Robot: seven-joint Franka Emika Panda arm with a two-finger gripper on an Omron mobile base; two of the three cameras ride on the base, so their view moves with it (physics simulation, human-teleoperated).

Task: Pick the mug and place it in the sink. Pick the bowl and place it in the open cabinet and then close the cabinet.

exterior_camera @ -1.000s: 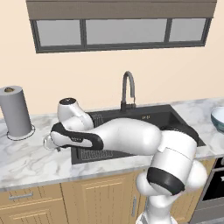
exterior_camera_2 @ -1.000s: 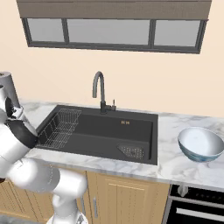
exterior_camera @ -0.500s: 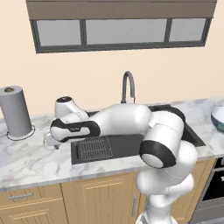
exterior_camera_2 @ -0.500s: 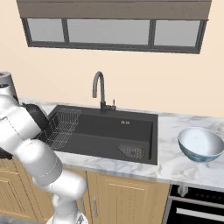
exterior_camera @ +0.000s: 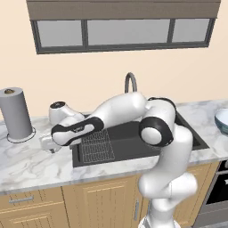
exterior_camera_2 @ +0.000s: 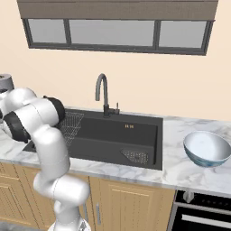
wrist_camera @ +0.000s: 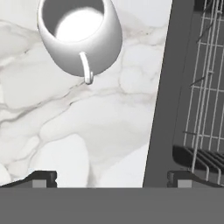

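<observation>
arm swung left, pincer point(wrist_camera: 111, 177) (wide open), mug point(wrist_camera: 81, 37) upright, handle toward it

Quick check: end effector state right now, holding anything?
End effector: open and empty, above the counter short of the mug, beside the sink.

The mug point(wrist_camera: 81, 35) is white, glossy and squat, upright on the marble surface point(wrist_camera: 87, 131) just beside the sink point(exterior_camera_2: 113, 140), handle outward. The bowl point(exterior_camera_2: 206, 149), wide and white with blue patterning, sits upright well right of the black basin.
</observation>
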